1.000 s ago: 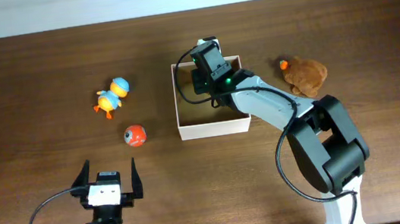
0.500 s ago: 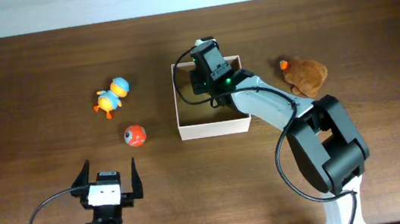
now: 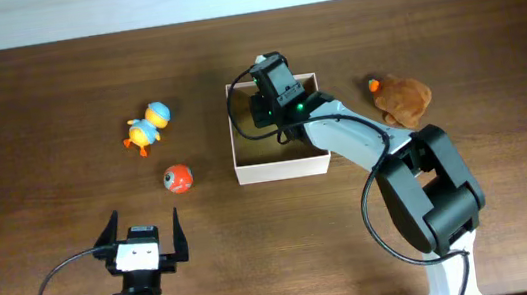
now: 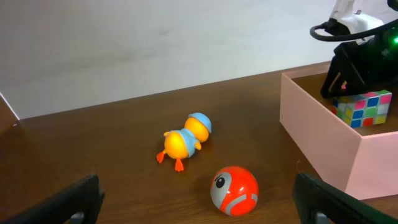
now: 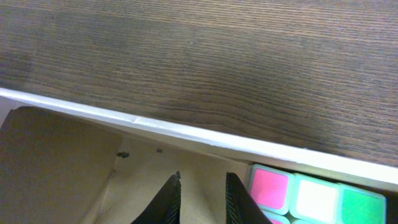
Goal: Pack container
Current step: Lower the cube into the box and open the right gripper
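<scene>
The container [image 3: 281,170] is a square box with cream-white walls and a tan floor at the table's middle; it also shows in the left wrist view [image 4: 323,149] and the right wrist view [image 5: 186,132]. A multicoloured cube [image 5: 311,199] lies inside it by the far wall, also seen from the left wrist [image 4: 364,107]. My right gripper [image 3: 264,107] is down inside the container, left of the cube; its jaws [image 5: 201,186] stand slightly apart with only bare floor between them. My left gripper [image 3: 140,233] is open and empty near the front edge.
An orange and blue duck toy [image 3: 146,129] and a red ball with eyes [image 3: 178,178] lie left of the container; both show in the left wrist view, the duck [image 4: 185,140] behind the ball [image 4: 234,188]. A brown plush [image 3: 400,97] lies right of the container.
</scene>
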